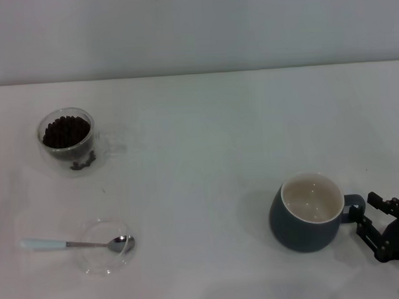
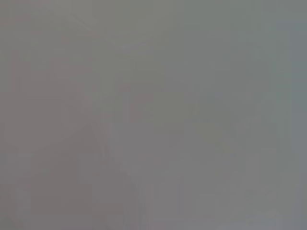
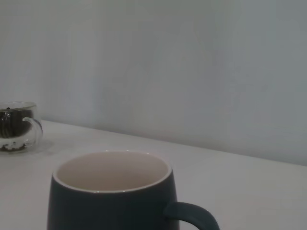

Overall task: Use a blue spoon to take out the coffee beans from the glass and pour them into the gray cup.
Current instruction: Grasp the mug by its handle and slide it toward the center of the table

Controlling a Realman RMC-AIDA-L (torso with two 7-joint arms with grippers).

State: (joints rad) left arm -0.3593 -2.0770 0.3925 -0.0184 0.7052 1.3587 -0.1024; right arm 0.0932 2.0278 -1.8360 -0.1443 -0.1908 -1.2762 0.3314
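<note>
The glass [image 1: 68, 140] stands at the far left of the white table, heaped with dark coffee beans [image 1: 65, 131]; the right wrist view shows the same glass [image 3: 17, 127] far off. Nearer on the left lies the blue spoon [image 1: 78, 244], its metal bowl resting in a shallow clear dish and its pale handle pointing left. At the near right stands the gray cup [image 1: 306, 214], its cream inside bare, seen close up in the right wrist view as the gray cup [image 3: 110, 196]. My right gripper [image 1: 366, 212] is open right at the cup's handle. My left gripper is out of view.
A flat clear round dish [image 1: 106, 258] sits under the spoon's bowl. The table's far edge meets a plain wall [image 1: 194, 30]. A wide stretch of white table [image 1: 200, 163] lies between glass and cup. The left wrist view shows only plain grey.
</note>
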